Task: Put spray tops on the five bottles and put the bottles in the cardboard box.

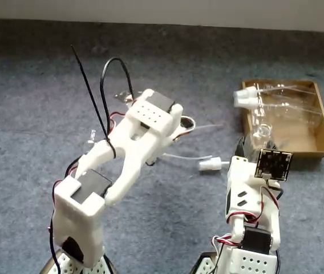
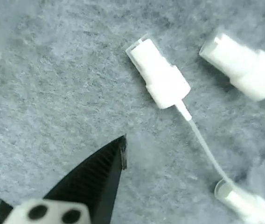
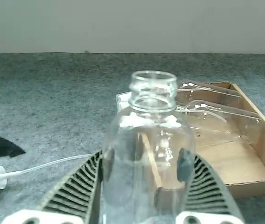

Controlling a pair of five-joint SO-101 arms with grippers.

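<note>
A grey felt-covered table (image 1: 36,114) carries two white robot arms reaching in from its near edge. The left arm (image 1: 145,131) stretches toward the table's middle. The left gripper (image 2: 109,172) hangs just above three loose spray tops (image 2: 163,79), and it is wide open.

The right arm (image 1: 247,194) stands by the near edge at the right. The right gripper (image 3: 145,168) is clamped around the body of a clear bottle (image 3: 146,126), which is upright with its neck bare.

A shallow cardboard box (image 1: 310,152) sits toward the table's far right corner, just beyond the held bottle. Two capped bottles (image 1: 287,100) lie inside on their sides. One of the three loose spray tops (image 1: 210,165) lies between the arms, its thin dip tube trailing toward the right arm.

The step in hand appears to be capping the held bottle. To do it well, the left arm would likely grasp a top by its white collar, not the flexible tube. The tube should hang straight down before entering the neck. The right arm should keep the bottle upright and motionless, since a tilted neck or a bent tube could miss.
</note>
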